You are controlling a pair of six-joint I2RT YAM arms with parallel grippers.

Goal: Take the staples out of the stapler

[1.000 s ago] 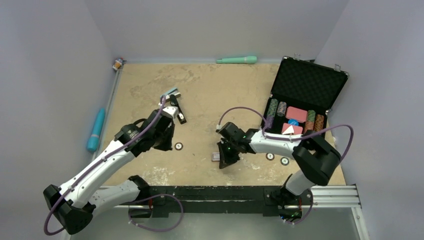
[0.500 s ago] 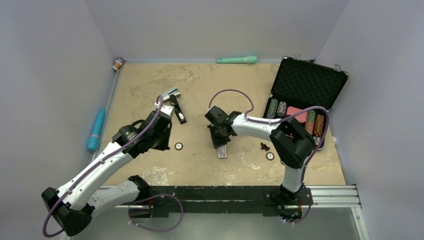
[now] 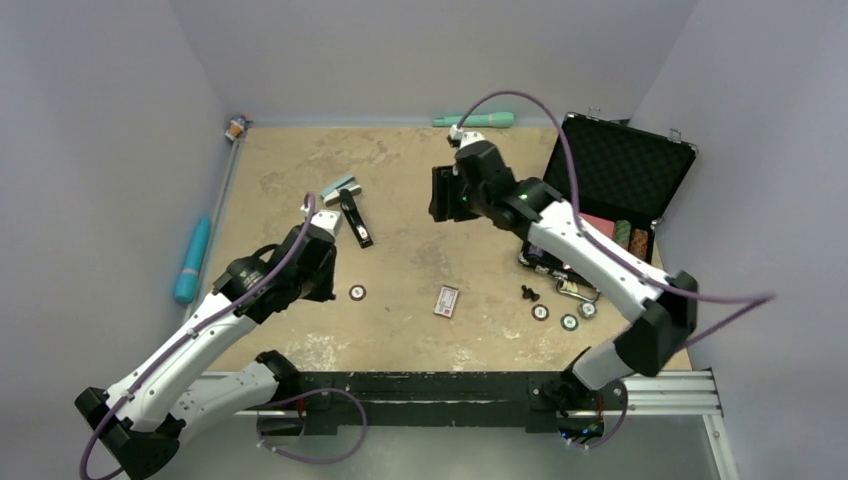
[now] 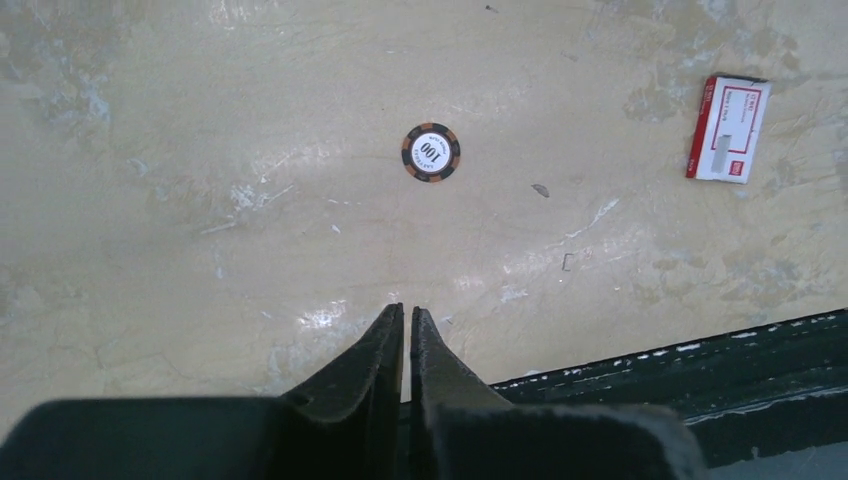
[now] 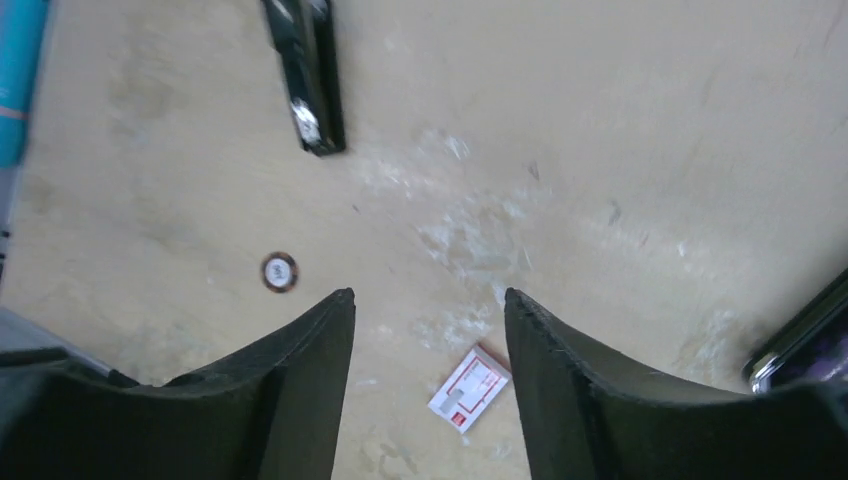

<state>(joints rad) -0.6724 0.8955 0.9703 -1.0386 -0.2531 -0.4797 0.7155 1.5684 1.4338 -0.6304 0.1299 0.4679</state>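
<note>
Left gripper [image 4: 408, 310]: jaws pressed together, empty, raised over the tabletop [image 4: 200, 120]; right gripper [image 5: 428, 297]: jaws parted, empty, raised mid-table. Black stapler [image 3: 355, 218]: just beside the left gripper, well apart from the right; staples [image 4: 540, 189]: tiny grey bits between poker chip [image 4: 431, 152] and staple box [image 4: 728, 128], seen in the left wrist view only. Open room between the arms; chip case [image 3: 620, 165] occupies the right edge

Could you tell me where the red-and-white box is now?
Top view: the red-and-white box lies centre-front, between a lone chip to its left and black pieces to its right.
</note>
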